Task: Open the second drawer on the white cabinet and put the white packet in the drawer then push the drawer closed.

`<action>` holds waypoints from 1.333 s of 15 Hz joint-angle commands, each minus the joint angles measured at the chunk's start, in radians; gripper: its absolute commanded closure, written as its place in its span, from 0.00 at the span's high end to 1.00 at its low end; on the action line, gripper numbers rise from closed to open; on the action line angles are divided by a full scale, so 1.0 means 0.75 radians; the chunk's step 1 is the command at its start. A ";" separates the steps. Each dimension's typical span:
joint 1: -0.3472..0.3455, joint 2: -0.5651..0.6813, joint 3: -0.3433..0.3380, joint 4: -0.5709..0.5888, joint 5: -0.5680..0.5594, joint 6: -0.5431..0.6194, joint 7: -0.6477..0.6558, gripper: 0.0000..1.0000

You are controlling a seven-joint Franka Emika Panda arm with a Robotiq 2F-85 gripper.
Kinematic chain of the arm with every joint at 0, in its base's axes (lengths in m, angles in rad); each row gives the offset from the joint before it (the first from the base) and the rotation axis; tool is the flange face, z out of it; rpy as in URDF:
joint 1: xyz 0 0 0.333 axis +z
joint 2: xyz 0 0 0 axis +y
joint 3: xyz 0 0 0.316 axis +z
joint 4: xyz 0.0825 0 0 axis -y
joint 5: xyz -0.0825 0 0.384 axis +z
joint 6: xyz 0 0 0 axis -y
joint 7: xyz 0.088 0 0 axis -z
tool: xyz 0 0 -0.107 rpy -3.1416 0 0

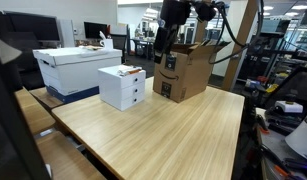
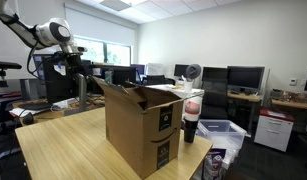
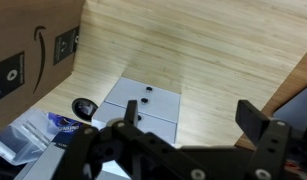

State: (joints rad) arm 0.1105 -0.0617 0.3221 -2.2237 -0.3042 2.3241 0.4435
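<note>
The white cabinet (image 1: pixel 122 88) stands on the wooden table with all three drawers shut. The second drawer (image 1: pixel 137 98) is the middle front with a small dark pull. The white packet (image 1: pixel 127 71) lies flat on the cabinet's top. My gripper (image 1: pixel 160 52) hangs in the air above and a little in front of the cabinet, apart from it. In the wrist view the gripper (image 3: pixel 193 115) is open and empty, and the cabinet (image 3: pixel 153 105) shows below it with its dark pulls. The packet is hidden there. In an exterior view the gripper (image 2: pixel 78 66) shows far left and the cardboard box hides the cabinet.
A brown cardboard box (image 1: pixel 185 72) (image 2: pixel 143 125) with open flaps stands right beside the cabinet. A larger white lidded storage box (image 1: pixel 77 68) sits behind it. Bare wooden tabletop (image 1: pixel 163 135) lies in front. A purple bag (image 3: pixel 61 123) lies off the table, by the clear plastic bin.
</note>
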 commanded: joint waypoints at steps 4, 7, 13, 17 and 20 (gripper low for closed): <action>0.042 -0.005 -0.041 0.001 -0.001 -0.003 -0.001 1.00; 0.052 0.048 -0.043 0.009 -0.082 -0.005 0.097 1.00; 0.082 0.197 -0.101 0.072 -0.156 0.024 0.217 1.00; 0.099 0.313 -0.162 0.166 -0.097 0.042 0.191 1.00; 0.108 0.397 -0.206 0.231 -0.068 0.128 0.156 1.00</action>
State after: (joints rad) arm 0.1721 0.1680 0.2046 -2.1069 -0.3836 2.3603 0.5761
